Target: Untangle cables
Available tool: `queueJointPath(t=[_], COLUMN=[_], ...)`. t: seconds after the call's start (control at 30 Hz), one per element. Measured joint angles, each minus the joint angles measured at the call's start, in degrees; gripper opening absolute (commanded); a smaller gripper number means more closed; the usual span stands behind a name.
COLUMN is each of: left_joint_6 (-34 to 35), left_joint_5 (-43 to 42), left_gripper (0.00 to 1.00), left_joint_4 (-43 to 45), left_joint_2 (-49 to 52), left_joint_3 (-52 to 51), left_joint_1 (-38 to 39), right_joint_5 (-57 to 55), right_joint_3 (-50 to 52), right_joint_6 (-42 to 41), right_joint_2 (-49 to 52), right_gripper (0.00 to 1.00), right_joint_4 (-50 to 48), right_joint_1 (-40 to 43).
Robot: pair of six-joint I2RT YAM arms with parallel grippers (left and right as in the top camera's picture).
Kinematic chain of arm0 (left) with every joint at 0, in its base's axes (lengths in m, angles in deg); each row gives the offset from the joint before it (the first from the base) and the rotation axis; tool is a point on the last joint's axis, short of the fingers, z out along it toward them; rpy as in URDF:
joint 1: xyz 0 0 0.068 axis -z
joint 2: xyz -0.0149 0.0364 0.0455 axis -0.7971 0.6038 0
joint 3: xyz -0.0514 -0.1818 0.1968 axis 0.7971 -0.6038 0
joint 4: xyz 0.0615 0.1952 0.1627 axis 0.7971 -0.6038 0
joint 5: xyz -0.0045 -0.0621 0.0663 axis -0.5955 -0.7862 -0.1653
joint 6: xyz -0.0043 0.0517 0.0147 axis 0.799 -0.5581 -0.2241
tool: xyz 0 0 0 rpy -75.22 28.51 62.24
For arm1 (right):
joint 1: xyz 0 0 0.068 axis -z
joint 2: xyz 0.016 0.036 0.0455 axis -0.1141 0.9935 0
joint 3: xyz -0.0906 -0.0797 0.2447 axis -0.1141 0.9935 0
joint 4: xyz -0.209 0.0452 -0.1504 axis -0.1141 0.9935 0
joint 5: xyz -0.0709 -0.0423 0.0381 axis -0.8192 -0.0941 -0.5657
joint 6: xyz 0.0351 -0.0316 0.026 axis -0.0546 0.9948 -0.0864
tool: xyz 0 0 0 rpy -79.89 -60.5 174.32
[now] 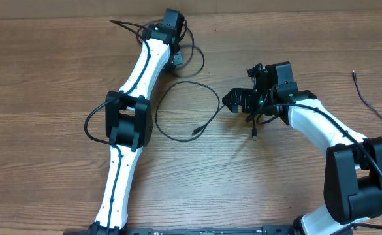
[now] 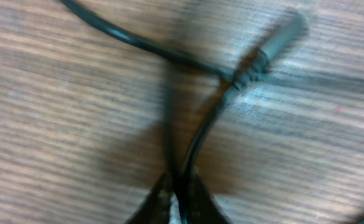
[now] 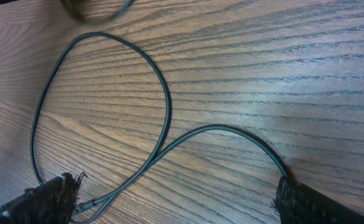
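One thin black cable (image 1: 219, 103) lies in a wide loop at mid-table, its plug end (image 1: 195, 132) pointing toward the front. At the far side, my left gripper (image 1: 175, 62) is down on another cable strand. In the left wrist view, that gripper (image 2: 180, 200) is shut on a thin black cable (image 2: 200, 134) that runs up to a grey plug (image 2: 278, 40). My right gripper (image 1: 236, 101) stands open just right of the loop. In the right wrist view, the right gripper (image 3: 175, 208) has a looping cable (image 3: 167, 106) lying on the wood between its fingers (image 3: 45, 199).
A separate black cord (image 1: 364, 98) trails off the table's right edge. A short plug end (image 1: 254, 136) pokes out below the right gripper. Both white arms reach in from the front edge over the wooden table (image 1: 47, 78).
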Motion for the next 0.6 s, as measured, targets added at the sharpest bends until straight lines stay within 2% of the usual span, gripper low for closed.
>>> queueJointPath(t=[0.3, 0.47, 0.6], left_joint_6=[-0.09, -0.48, -2.27], left_joint_5=[0.76, 1.9, 1.64], left_gripper=[0.04, 0.04, 0.04], left_joint_4=[-7.45, -8.63, -11.58], left_joint_2=[-0.22, -0.22, 0.02], left_joint_3=[0.59, 1.16, 5.73], left_joint_1=[-1.57, -3.02, -4.83], right_joint_5=[-0.02, 0.0, -0.02], right_joint_3=[0.0, 0.0, 0.0], right_joint_6=[0.0, 0.0, -0.02], right_joint_2=[0.0, 0.0, 0.0], right_gripper=[1.0, 1.0, 1.0], right_joint_4=[0.0, -0.02, 0.0], right_joint_1=[-0.02, -0.02, -0.02])
